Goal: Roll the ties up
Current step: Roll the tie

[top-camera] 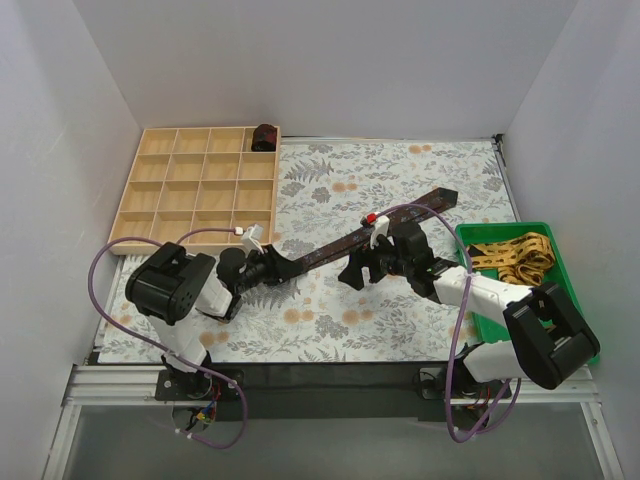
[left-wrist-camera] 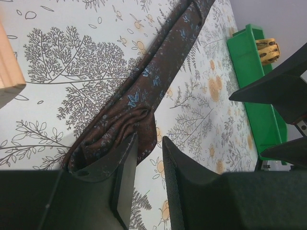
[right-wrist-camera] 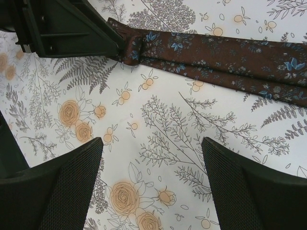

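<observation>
A long dark maroon tie [top-camera: 330, 250] lies slantwise on the flowered cloth, its wide end toward the back right. Its near end is folded into a small bunch [left-wrist-camera: 129, 124]. My left gripper [top-camera: 268, 262] is low at that bunch, its jaws a narrow gap apart [left-wrist-camera: 149, 141]; only cloth shows between them, and the bunch rests against the left finger's tip. My right gripper [top-camera: 352, 272] hovers open [right-wrist-camera: 152, 148] over bare cloth just in front of the tie [right-wrist-camera: 216, 57]. A small dark rolled tie [top-camera: 264, 136] sits in the wooden tray's back right cell. A yellow patterned tie [top-camera: 512, 257] lies in the green bin.
The wooden tray [top-camera: 190, 190] of several cells stands at the back left, its corner close to my left gripper [left-wrist-camera: 9, 67]. The green bin [top-camera: 487, 322] is at the right edge, also in the left wrist view [left-wrist-camera: 249, 81]. White walls enclose the table.
</observation>
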`<state>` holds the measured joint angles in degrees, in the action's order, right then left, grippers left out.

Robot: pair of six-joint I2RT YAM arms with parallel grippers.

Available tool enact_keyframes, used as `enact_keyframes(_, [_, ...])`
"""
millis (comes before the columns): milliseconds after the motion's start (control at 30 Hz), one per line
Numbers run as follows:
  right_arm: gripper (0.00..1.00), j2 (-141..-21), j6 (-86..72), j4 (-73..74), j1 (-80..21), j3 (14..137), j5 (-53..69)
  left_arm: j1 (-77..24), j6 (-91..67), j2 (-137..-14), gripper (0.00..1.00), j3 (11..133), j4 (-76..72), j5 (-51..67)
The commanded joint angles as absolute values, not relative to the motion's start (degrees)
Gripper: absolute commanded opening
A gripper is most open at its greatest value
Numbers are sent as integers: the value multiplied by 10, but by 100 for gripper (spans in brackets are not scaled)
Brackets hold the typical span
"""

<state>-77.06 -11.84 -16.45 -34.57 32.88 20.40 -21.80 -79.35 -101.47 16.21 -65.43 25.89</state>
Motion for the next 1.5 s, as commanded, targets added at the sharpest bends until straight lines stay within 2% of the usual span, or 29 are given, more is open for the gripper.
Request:
enact_keyframes(0, [75,-775,-120,-189,-345,335,216,-213,-801,-1039,27,152,-661,237])
enact_keyframes(167, [75,-773,-116,-189,-344,337,224,-211,-809,-1029,28,156,-678,246])
enact_keyframes(233, [75,-773,-110,-190,-345,347,227,-211,-803,-989,31,161,-658,246])
enact_keyframes(267, [75,-774,-108,-190,-344,355,231,-211,-797,-972,36,167,-644,244])
enact_keyframes(367, [70,-797,-100,-192,-345,394,239,-211,-767,-889,41,185,-568,227])
enact_keyframes(500, [64,-874,-96,-208,-349,455,253,-212,-724,-798,51,220,-397,197])
enact_keyframes(567, [60,-904,-105,-216,-351,479,264,-211,-716,-761,52,232,-344,174])
enact_keyframes(733, [59,-997,-136,-246,-362,553,278,-211,-678,-727,54,260,-177,131])
enact_keyframes(867, [58,-1048,-167,-268,-373,582,295,-210,-675,-717,54,251,-128,130])
enact_keyframes(1033, [55,-1088,-193,-290,-387,597,311,-209,-667,-738,54,250,-137,137])
enact_keyframes(1233, [42,-1122,-207,-300,-392,613,319,-209,-664,-793,52,278,-128,144])
enact_keyframes(1267, [37,-1124,-208,-301,-392,613,321,-209,-665,-802,52,280,-126,145])
enact_keyframes(1467, [19,-1146,-215,-302,-392,619,320,-209,-664,-814,52,287,-122,147])
